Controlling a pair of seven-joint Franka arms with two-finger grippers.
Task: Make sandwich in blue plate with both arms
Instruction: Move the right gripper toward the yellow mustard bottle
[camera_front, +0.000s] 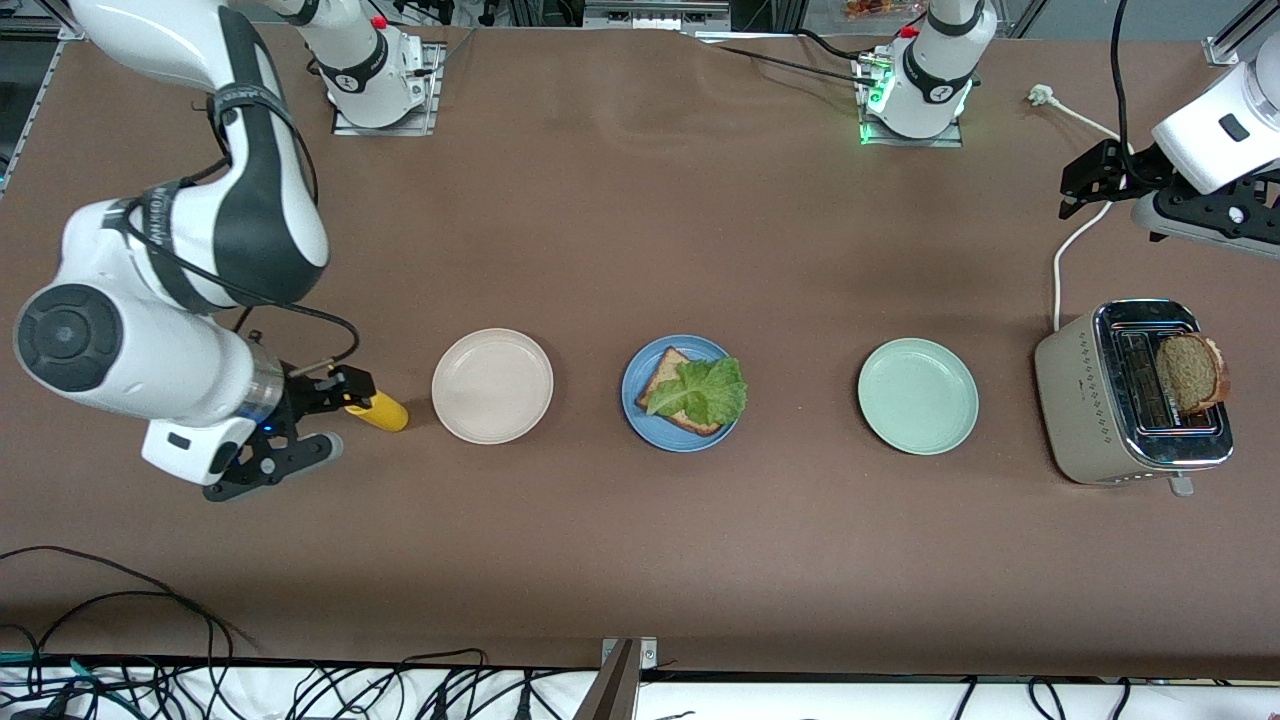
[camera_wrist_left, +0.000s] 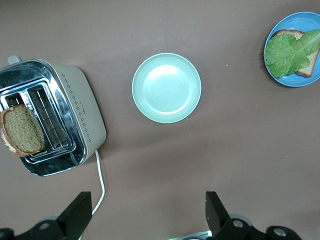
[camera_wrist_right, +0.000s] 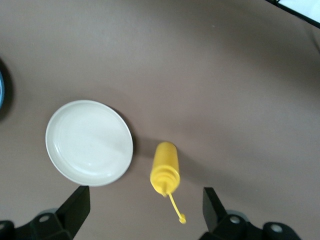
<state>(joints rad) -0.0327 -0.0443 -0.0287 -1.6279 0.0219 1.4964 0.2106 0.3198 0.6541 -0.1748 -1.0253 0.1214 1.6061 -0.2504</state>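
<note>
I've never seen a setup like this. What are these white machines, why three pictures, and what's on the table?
They are two robot arms, each ending in a two-fingered pincer. One picture looks down from across the table; the others come from cameras on each wrist. The left pincer is open, above the table near the toaster, which holds a bread slice. The right pincer is open over a yellow squeeze bottle. Between lie a cream plate, a blue plate with bread and lettuce, and a mint-green plate. Nothing is held.

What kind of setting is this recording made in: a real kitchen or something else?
Most likely a robotics lab bench staged as a kitchen, not a real one: two arms bolted to a bare brown table, loose cables along its edge, and a toaster with three plates, the blue plate among them.
</note>
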